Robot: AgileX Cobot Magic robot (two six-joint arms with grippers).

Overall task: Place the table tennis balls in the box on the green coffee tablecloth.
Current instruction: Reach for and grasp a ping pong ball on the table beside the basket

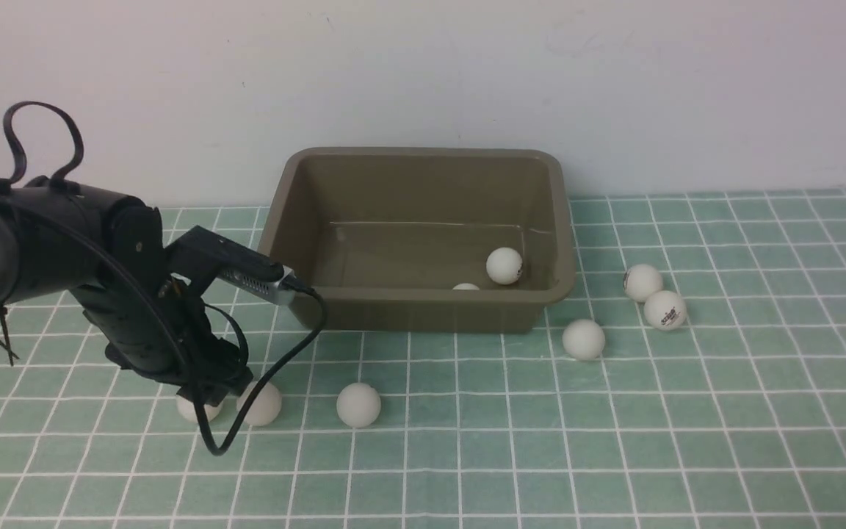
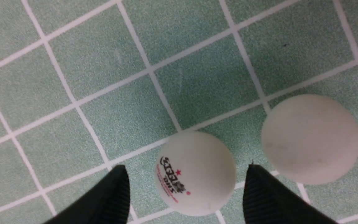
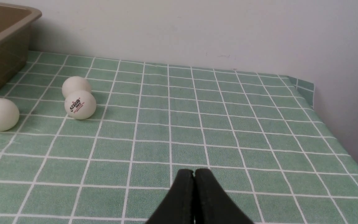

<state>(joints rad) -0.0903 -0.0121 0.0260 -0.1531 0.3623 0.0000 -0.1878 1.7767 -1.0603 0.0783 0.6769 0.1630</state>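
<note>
The olive-brown box (image 1: 423, 308) stands at the back of the green coffee tablecloth (image 1: 614, 441) and holds two table tennis balls (image 1: 504, 265), one of them only just showing over the near rim (image 1: 465, 286). My left gripper (image 2: 185, 168) is open and low over the cloth. A logo-printed ball (image 2: 194, 174) sits between its fingers (image 2: 259, 193) with a gap on each side, and a plain ball (image 2: 311, 138) lies just outside. In the front view the left gripper (image 1: 206, 397) partly hides that ball (image 1: 194, 410). My right gripper (image 3: 194, 171) is shut and empty.
More balls lie on the cloth: one near the left arm (image 1: 263, 404) (image 1: 358, 404) and three right of the box (image 1: 583, 339) (image 1: 642, 282) (image 1: 664, 309). A white wall (image 1: 423, 73) rises behind the box. The cloth's far right corner (image 3: 305, 85) meets the wall.
</note>
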